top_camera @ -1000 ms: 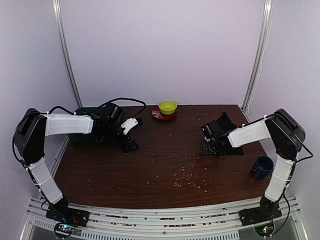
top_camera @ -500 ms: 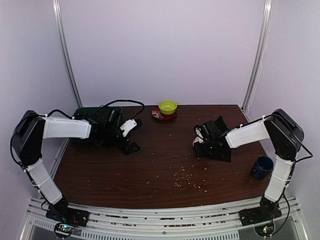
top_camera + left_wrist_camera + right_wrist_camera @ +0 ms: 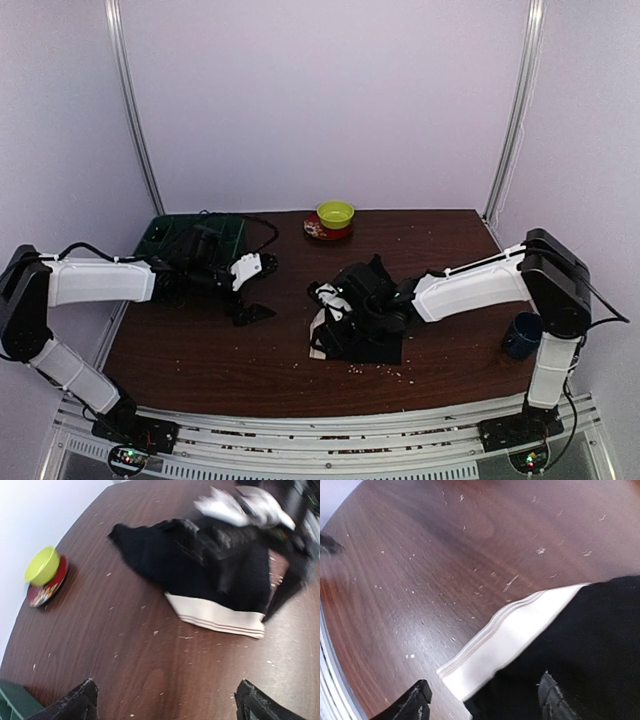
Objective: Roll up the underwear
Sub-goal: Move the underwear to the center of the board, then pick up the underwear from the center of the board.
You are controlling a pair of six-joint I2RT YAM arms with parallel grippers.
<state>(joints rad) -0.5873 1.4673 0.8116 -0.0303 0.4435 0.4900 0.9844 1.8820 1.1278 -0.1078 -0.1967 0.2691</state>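
One black underwear with a white band lies at the table's middle front. My right gripper is stretched far left over it. In the right wrist view it is open, with the white band between the fingers and one fingertip on the black fabric. My left gripper is open and empty, low over bare wood left of the garment. In the left wrist view it faces the underwear and its band. No strapped garment shows.
A green bowl on a red plate stands at the back centre and also shows in the left wrist view. A dark green tray sits at the back left. A blue mug stands at the right edge. Crumbs dot the wood.
My right gripper has swept left and nearer from the table's right side to the middle front, and the underwear came with it. My left gripper has moved slightly nearer.
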